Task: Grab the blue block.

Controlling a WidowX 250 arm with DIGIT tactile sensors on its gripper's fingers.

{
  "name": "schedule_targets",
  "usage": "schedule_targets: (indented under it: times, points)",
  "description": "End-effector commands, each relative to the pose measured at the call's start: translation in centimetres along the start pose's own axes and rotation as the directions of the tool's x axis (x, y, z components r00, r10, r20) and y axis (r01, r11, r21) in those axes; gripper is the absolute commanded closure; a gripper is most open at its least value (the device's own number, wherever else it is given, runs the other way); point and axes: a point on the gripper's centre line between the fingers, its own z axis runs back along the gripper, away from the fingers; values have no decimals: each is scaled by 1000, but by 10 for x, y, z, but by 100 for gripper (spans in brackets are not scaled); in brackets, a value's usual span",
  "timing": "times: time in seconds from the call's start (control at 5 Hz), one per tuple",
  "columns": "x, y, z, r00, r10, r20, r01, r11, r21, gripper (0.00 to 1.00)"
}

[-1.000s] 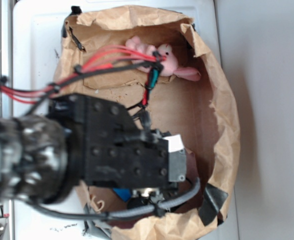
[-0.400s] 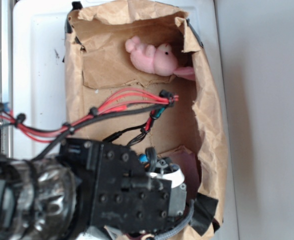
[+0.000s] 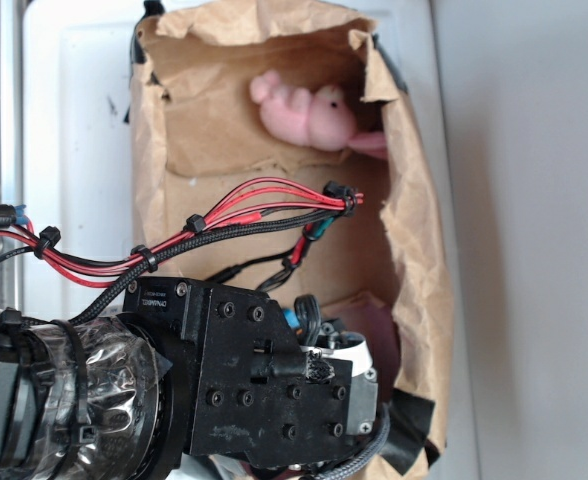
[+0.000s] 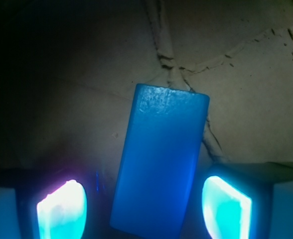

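Observation:
In the wrist view the blue block (image 4: 159, 159) lies flat on the brown paper floor, a smooth bright blue slab running lengthwise away from me, slightly tilted. My gripper (image 4: 144, 209) is open and straddles its near end. The left fingertip (image 4: 62, 209) and the right fingertip (image 4: 225, 206) each stand apart from the block's long sides, with a gap on both. In the exterior view the black wrist housing (image 3: 264, 390) covers the block, which is hidden there.
A pink plush toy (image 3: 309, 112) lies at the far end of the crumpled brown paper bag (image 3: 419, 230) that walls in the work area. A red and black cable bundle (image 3: 244, 215) arches over the middle. Black tape (image 3: 409, 445) sits at the near right corner.
Over the last second the arm has moved toward the near end of the bag, and its cables no longer cross the plush toy. Since 0.4 s ago it has barely shifted.

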Motion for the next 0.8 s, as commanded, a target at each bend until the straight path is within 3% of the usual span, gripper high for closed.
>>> schedule_targets:
  times: [0.0,0.6]
  points:
    - [8,-7,13,999,-30,19,31,999,-22,0]
    - [8,-4,17,998,-61,10,61,998,-9,0]
